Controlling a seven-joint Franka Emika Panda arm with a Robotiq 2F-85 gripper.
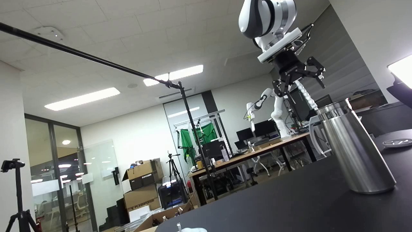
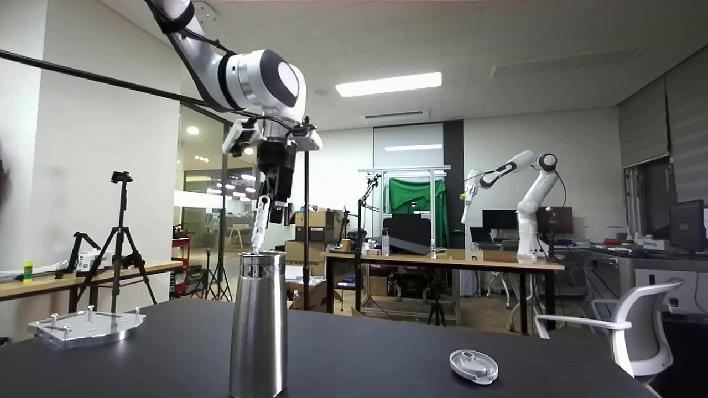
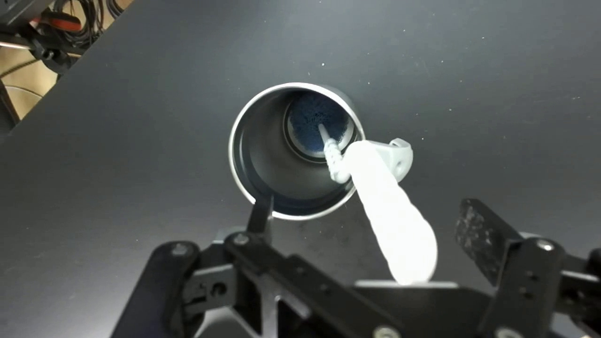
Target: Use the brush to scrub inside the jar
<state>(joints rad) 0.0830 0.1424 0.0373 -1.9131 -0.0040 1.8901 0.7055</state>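
One tall brushed-metal jar stands upright on a black table. The brush is inside it, tilted, its pale handle projecting above the rim; in the wrist view the stem runs down to a dark blue, rough-textured mass deep within the jar. Above, the gripper is spread wide, its fingers flanking the handle with a gap on either side. A grey, lid-like disc lies on the same table, apart from the jar in both exterior views. Farther back on it is a silvery plate with short posts. Beyond the table: an office chair; a wooden table bearing a second white robot arm; and a green cloth hung from a metal frame.
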